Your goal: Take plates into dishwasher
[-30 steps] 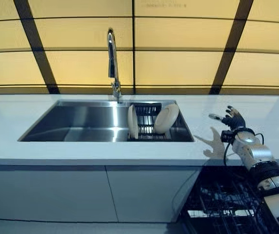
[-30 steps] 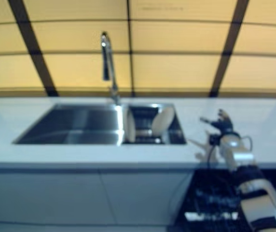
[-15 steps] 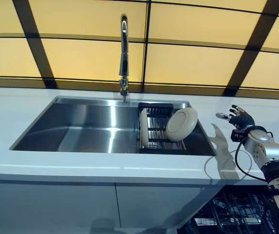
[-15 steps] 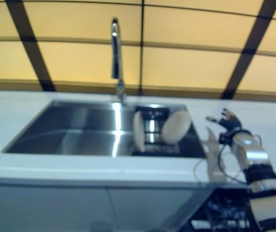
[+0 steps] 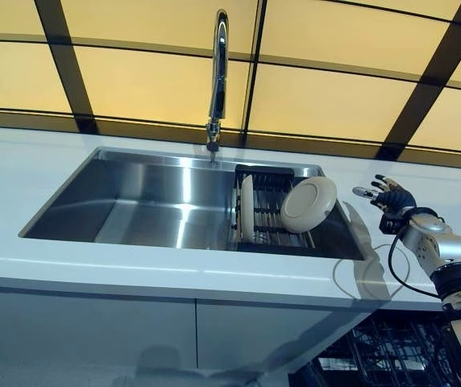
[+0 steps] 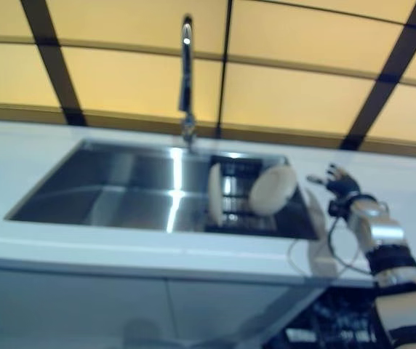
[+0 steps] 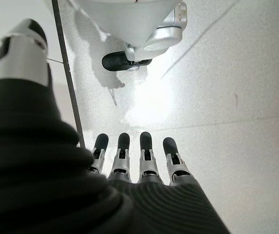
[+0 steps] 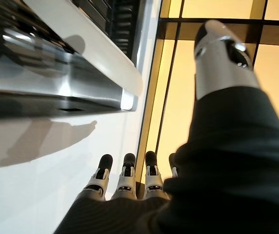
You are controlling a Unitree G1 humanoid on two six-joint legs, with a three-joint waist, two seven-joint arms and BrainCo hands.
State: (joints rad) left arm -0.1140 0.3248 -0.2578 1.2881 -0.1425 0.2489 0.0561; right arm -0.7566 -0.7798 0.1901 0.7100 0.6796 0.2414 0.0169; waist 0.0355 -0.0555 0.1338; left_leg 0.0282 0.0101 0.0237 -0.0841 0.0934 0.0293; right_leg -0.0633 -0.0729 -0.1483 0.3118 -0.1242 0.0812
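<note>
plates (image 5: 307, 204) left of right hand (image 5: 390, 196)

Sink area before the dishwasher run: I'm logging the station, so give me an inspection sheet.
Surface: white counter around a steel sink.
Job's things: two plates standing in a dark rack at the sink's right end; dishwasher rack open below.
Clutter: nothing seen.
Hands: right robot hand open above the counter, right of the plates, empty; left robot hand open over the floor, empty.
Cables: black cable looping from the right robot wrist.
Surroundings: faucet, yellow panelled wall.
</note>
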